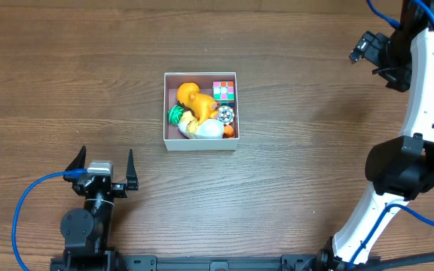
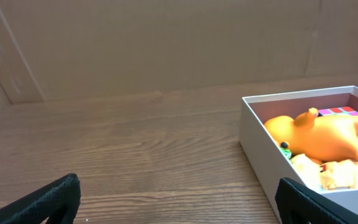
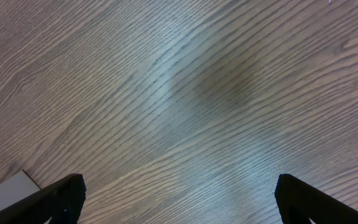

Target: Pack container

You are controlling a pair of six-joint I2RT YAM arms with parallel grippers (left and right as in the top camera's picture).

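Observation:
The container point(image 1: 166, 105) is a square white-walled box at the table's middle. It holds an orange toy animal point(image 1: 192, 99), a colour cube point(image 1: 224, 91), a green toy point(image 1: 175, 114), a white piece point(image 1: 209, 129) and other small toys. In the left wrist view the container point(image 2: 257, 140) sits at the right with the orange toy point(image 2: 319, 135) inside. My left gripper point(image 1: 104, 168) is open and empty, near the front left, apart from the box. My right gripper point(image 1: 362, 47) is raised at the far right; its fingers point(image 3: 179, 196) are open over bare wood.
The table is brown wood grain point(image 1: 300, 150). The right arm's white links point(image 1: 420, 135) stand along the right edge. A blue cable point(image 1: 32, 203) loops by the left arm. A white corner point(image 3: 8, 190) shows in the right wrist view.

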